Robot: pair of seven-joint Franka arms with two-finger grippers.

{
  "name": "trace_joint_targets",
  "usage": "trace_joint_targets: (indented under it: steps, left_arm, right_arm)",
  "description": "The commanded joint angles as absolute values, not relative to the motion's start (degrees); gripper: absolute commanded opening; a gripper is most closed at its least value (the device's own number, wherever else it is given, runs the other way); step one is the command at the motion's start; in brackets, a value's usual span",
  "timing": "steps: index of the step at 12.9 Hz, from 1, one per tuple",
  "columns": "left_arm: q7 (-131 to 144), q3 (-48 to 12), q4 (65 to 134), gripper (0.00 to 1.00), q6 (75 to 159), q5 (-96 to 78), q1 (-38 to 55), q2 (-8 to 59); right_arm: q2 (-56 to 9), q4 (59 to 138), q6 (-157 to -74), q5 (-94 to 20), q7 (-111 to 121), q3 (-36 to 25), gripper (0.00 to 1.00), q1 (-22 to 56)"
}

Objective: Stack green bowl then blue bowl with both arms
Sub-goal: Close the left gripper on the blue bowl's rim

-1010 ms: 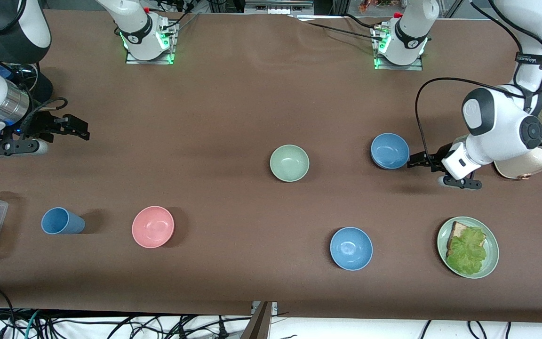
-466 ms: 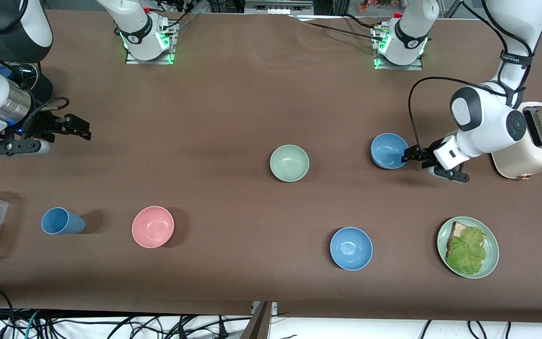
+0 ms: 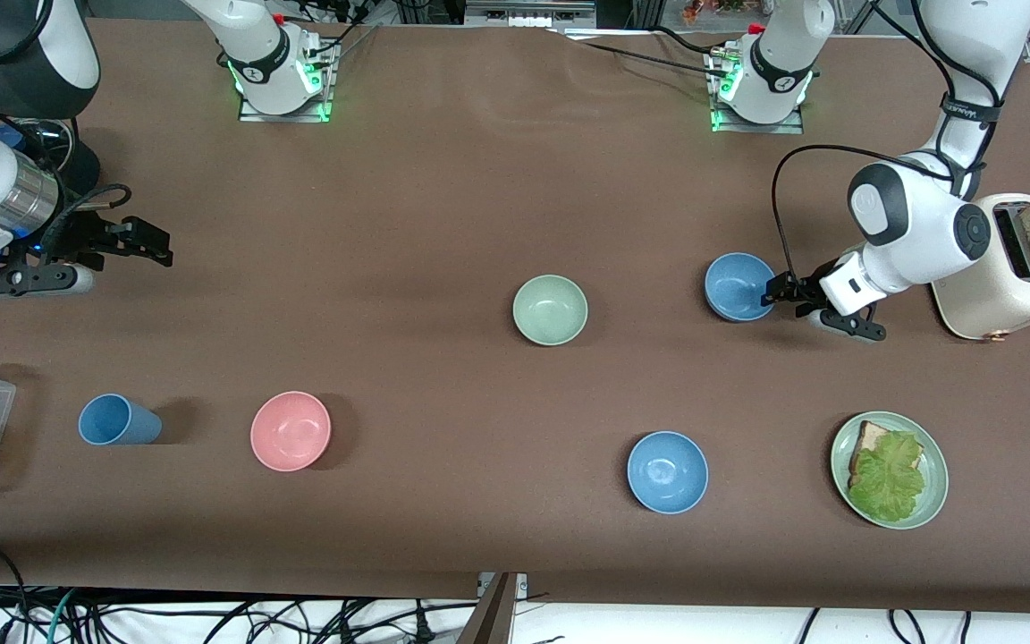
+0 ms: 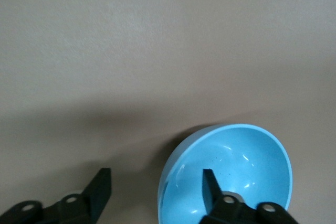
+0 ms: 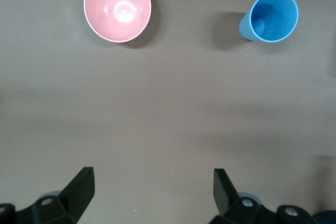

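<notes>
- The left gripper [image 3: 781, 295] is low at the rim of the blue bowl [image 3: 739, 286], its fingers [image 4: 209, 187] spread wide, one inside the bowl and one outside.
- The green bowl [image 3: 550, 309] sits mid-table, well apart from the blue bowl, toward the right arm's end.
- The right gripper [image 3: 135, 240] waits with fingers wide over bare table [image 3: 443, 206].

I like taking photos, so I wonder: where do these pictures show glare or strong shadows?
Front view: soft shadows beside the pink bowl and blue cup, green glow at both arm bases. Left wrist view: small highlights inside the blue bowl, a dark shadow band across the table. Right wrist view: a bright glare spot in the pink bowl.
</notes>
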State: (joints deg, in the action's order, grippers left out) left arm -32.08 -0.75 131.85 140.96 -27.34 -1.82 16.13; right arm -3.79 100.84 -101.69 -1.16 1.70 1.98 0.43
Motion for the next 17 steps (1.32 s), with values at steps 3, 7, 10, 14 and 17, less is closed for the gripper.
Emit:
trace_joint_targets:
  steps: [3,7,10,14,17]
  left_arm:
    - [-35.1,-0.9,133.1,0.0,141.6,-29.7,-1.9,15.8]
    - [-34.9,-0.9,132.7,0.0,141.2,-29.8,-1.9,15.8]
    - [-34.7,-0.9,132.4,0.0,141.0,-29.8,-2.0,15.4]
    - [-31.5,-1.0,124.1,0.0,129.9,-29.8,-1.8,13.6]
    - [-22.8,-1.7,117.1,0.0,127.0,-29.7,3.0,13.6]
  right_arm:
    - [-2.9,100.8,-100.8,-1.3,0.7,1.9,1.0,0.7]
    - [-2.8,100.7,-100.8,-1.3,0.4,2.1,1.0,0.7]
    - [-2.8,100.5,-101.2,-1.2,0.4,2.2,1.0,0.8]
    - [-2.4,100.5,-101.0,-1.1,0.5,1.8,1.0,0.7]
    - [-2.2,99.8,-100.8,-0.8,0.5,1.7,1.0,0.7]
